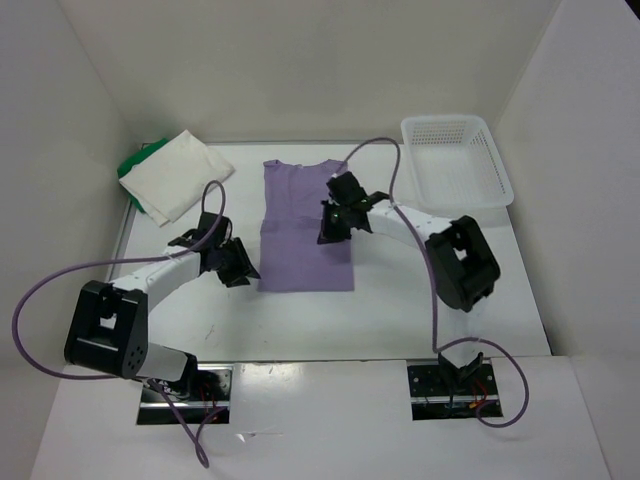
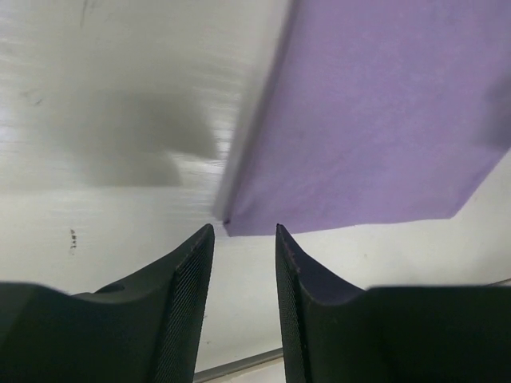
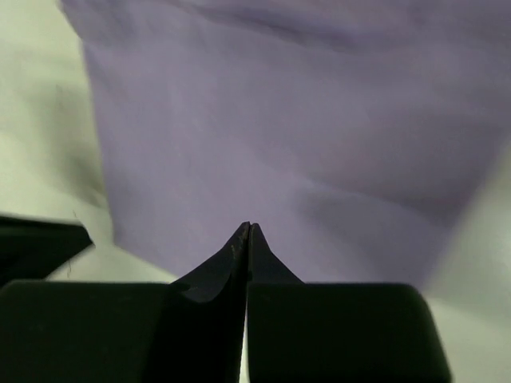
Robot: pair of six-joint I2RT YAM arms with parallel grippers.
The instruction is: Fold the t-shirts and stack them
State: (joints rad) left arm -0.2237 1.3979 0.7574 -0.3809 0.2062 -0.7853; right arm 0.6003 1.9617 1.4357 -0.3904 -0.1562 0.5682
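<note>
A: Where do we have the lavender t-shirt [image 1: 300,235]?
B: Centre of the overhead frame, flat on the white table [image 1: 400,320]. It's narrowed to a long rectangle, neckline toward the top of the frame.
A: State of the left gripper [image 2: 244,233]?
B: We see its jaws partly apart with a narrow gap and nothing between them. In its wrist view the shirt's corner sits just above the tips, near centre frame. We can't tell if they touch it. Overhead, it's at the shirt's lower left corner.
A: And the right gripper [image 3: 247,230]?
B: Fingers pressed flat together, no cloth visible between them. Lavender cloth fills its wrist view. Overhead, it sits over the shirt's right-hand edge, about mid-length. Whether it touches the cloth, we can't tell.
A: Other two shirts?
B: Upper left of the overhead frame. The cream-white t-shirt [image 1: 180,175] is folded and lies on the green t-shirt [image 1: 132,165], which shows only at the left edge. The white mesh basket [image 1: 452,160] is upper right, apart from the shirts.
</note>
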